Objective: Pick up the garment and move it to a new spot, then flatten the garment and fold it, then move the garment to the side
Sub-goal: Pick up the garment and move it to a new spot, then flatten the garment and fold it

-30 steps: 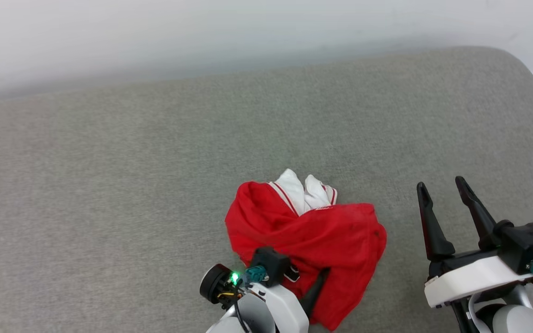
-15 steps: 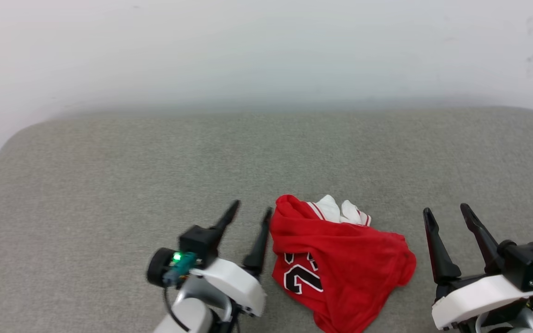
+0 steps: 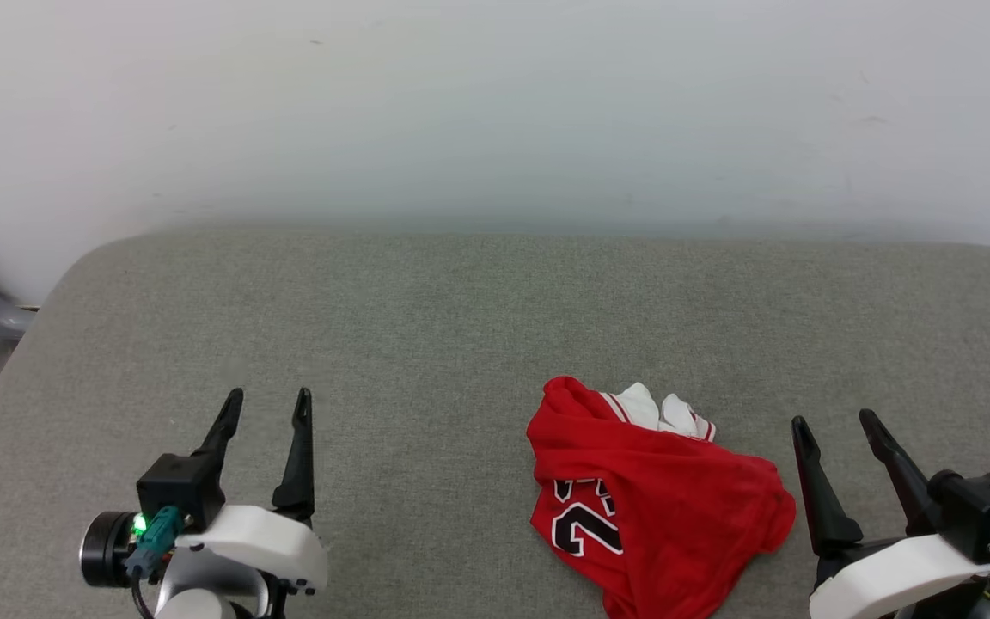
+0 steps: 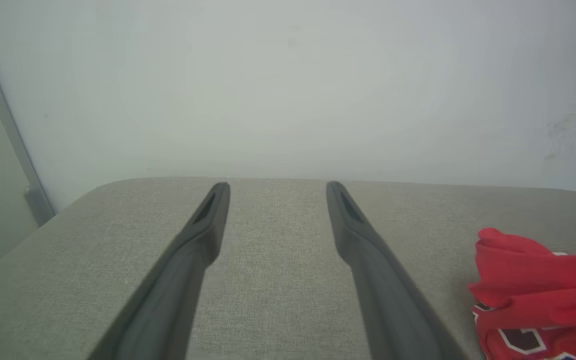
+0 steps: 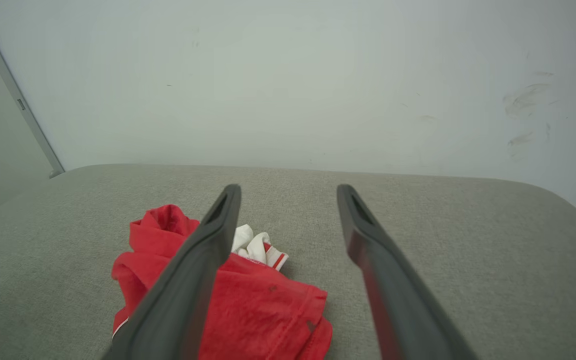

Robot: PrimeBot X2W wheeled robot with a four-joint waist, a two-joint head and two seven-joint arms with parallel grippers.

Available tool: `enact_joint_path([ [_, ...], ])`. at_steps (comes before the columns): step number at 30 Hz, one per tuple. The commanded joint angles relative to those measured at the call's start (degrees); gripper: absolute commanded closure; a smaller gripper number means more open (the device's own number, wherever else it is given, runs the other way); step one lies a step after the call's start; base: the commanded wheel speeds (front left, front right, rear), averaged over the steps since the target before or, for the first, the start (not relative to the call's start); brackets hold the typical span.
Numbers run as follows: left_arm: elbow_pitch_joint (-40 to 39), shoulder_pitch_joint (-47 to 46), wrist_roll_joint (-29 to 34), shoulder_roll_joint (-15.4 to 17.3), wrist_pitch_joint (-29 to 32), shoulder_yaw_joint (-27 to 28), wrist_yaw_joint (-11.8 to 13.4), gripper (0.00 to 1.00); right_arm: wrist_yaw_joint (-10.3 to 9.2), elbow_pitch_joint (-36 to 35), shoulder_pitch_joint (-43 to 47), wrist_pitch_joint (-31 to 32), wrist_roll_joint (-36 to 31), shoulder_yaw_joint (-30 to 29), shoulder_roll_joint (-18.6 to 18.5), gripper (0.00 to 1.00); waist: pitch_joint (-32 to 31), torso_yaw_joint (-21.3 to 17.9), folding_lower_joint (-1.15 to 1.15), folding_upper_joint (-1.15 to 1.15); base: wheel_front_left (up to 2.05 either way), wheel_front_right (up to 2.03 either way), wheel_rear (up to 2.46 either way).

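Since the grey padded surface [image 3: 461, 327] has plenty of bare room toward my left, I judge the spreading belongs there. The garment [image 3: 658, 507] lies bunched in a red heap on the near right part of that surface, just beside the right gripper [image 3: 833, 419] and well apart from the left gripper [image 3: 269, 395]. Both grippers are empty, fingers spread wide. I would bring each to a separate outer edge of the heap rather than its thick middle, pinch a single layer, and draw the two apart gently. The black numbers [image 3: 585, 533] face up toward the front. The white sleeves [image 3: 658, 411] bunch at the far edge, a handy landmark for finding the shoulders.
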Motion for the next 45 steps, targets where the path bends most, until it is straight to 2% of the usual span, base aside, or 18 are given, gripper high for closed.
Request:
enact_joint_path([
  [1,-0.72,1.42,-0.32,0.41,-0.09,0.31,0.52,0.00,-0.03,-0.27,0.76,0.32,0.46,0.09,0.08,0.00,-0.29,0.12,0.00,0.00,0.00,0.00,0.00],
  [14,-5.55,5.89,-0.79,1.39,1.65,-0.31,2.06,0.00,-0.03,-0.78,2.47,1.34,0.79,-0.20,0.08,0.00,-0.60,0.25,0.00,0.00,0.00,0.00,0.00],
  [19,-5.64,5.43,-1.02,1.51,1.92,-0.42,1.97,0.00,-0.03,1.76,2.43,2.93,2.71,-1.64,0.07,0.00,-0.20,0.26,0.00,0.00,0.00,0.00,0.00],
  [27,-5.66,4.07,-1.20,0.61,1.76,-1.10,1.93,0.00,-0.03,9.56,0.34,16.20,4.78,-6.28,-0.49,0.00,1.45,1.34,0.00,0.00,0.00,0.00,0.00],
  [29,-5.75,3.67,-1.15,0.16,1.57,-1.48,1.92,0.00,-0.03,9.92,-0.97,20.41,6.08,-4.73,-2.39,0.00,2.47,1.85,0.00,0.00,0.00,0.00,0.00],
  [36,-6.07,0.99,-0.79,-0.58,0.98,-1.83,1.39,0.00,-0.03,9.39,-5.34,27.97,9.96,2.19,-6.83,0.00,7.51,2.93,0.00,0.00,0.00,0.00,0.00],
  [44,-5.17,-1.73,-0.42,-1.86,0.14,-1.85,0.75,0.00,-0.03,12.42,-9.57,31.72,13.30,9.20,-11.07,0.00,11.41,3.91,0.00,0.00,0.00,0.00,0.00],
  [45,-4.95,-1.81,-0.53,-2.03,0.06,-1.83,0.65,0.00,-0.03,12.93,-10.01,31.86,13.74,9.79,-11.41,0.51,11.55,3.97,0.00,0.00,0.00,0.00,0.00],
])
